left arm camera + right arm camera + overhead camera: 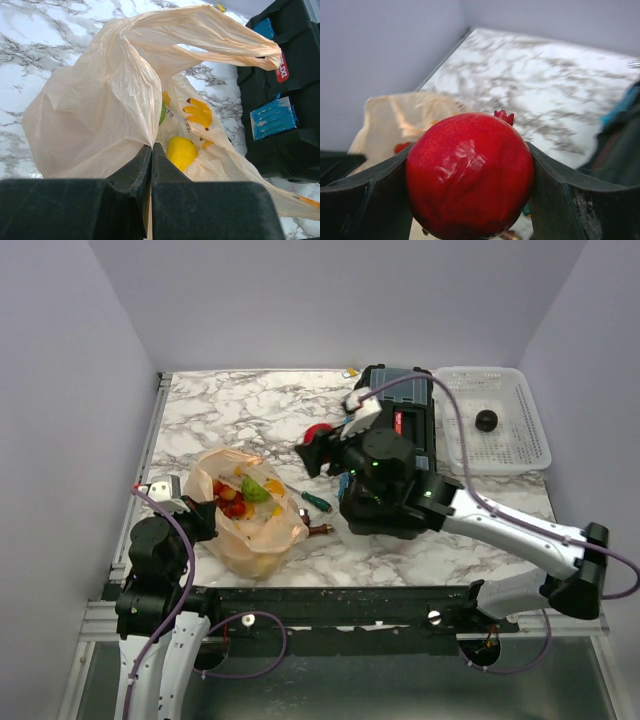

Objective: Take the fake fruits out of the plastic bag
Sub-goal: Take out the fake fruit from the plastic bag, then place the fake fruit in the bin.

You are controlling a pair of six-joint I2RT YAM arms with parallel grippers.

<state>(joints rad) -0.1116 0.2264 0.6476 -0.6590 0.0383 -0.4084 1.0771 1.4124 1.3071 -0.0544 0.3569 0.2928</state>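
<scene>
Extraction step in hand: a red fruit [470, 175] is clamped in the right gripper's [320, 443] jaws, at 2 o'clock from the plastic bag [250, 525]. The bag lies at the tabletop's [230, 405] 8 o'clock, its edge pinched in the left gripper's [151, 150] closed jaws. The next move probably calls for setting this fruit in the white basket.

Left pincer [151, 147] pinched closed; right pincer [470, 172] clamped, arm [505, 525] stretched out leftward.
</scene>
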